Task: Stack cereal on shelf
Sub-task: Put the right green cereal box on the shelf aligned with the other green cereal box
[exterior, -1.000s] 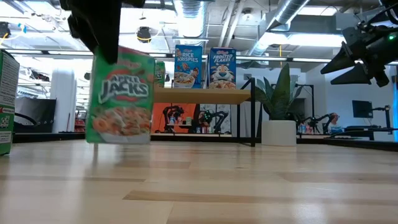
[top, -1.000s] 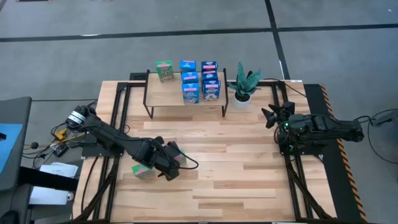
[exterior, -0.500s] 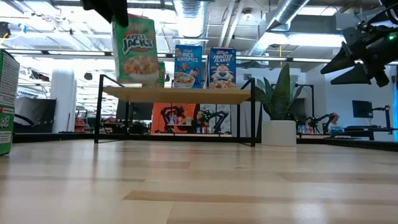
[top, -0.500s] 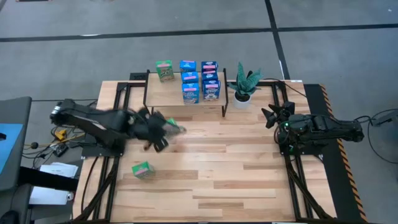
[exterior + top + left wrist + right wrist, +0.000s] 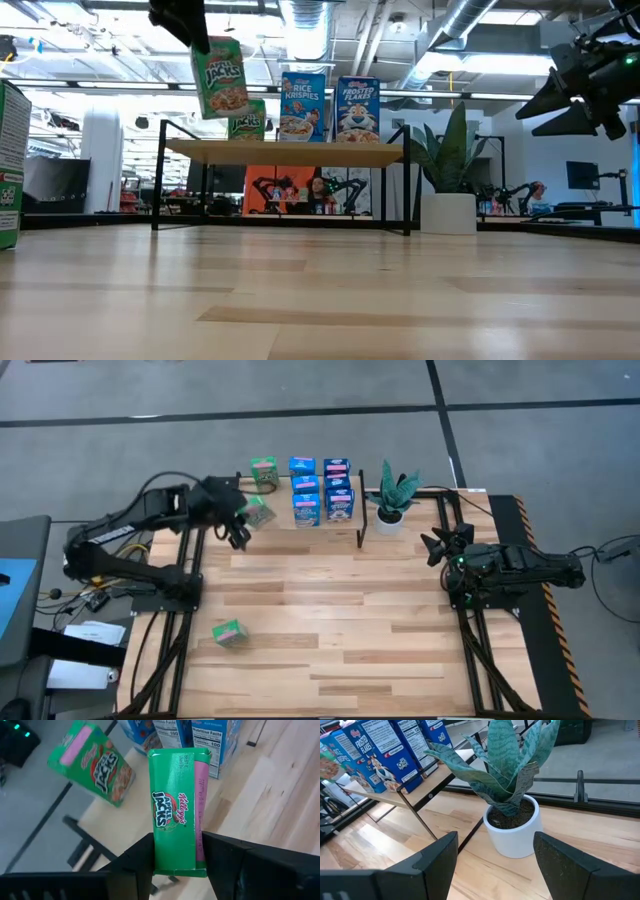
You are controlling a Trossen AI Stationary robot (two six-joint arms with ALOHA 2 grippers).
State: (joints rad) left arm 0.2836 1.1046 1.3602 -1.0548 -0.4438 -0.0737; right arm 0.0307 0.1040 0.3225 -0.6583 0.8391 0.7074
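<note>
Cereal boxes already fill part of the shelf: in the high view one green Apple Jacks box stands at its far left corner, and beside it six blue boxes sit in two short columns, among them the Rice Krispies box and the Frosted Flakes box that face the low camera. The left gripper is clamped on another Apple Jacks box, its two dark fingers pressing the box's broad faces, as the left wrist view shows plainly. That held box hangs tilted in the air over the shelf's left end, just in front of the green one already standing there and not touching the board, judging from the low view. One more green box lies on the tabletop near the front left, well apart from the shelf, and the low view catches the edge of a green box at its far left, probably the same one. So seven boxes look placed, one is being brought in, and at least one remains to fetch. The right gripper waits with its fingers spread wide and empty near the potted plant, which stands just right of the shelf.
</note>
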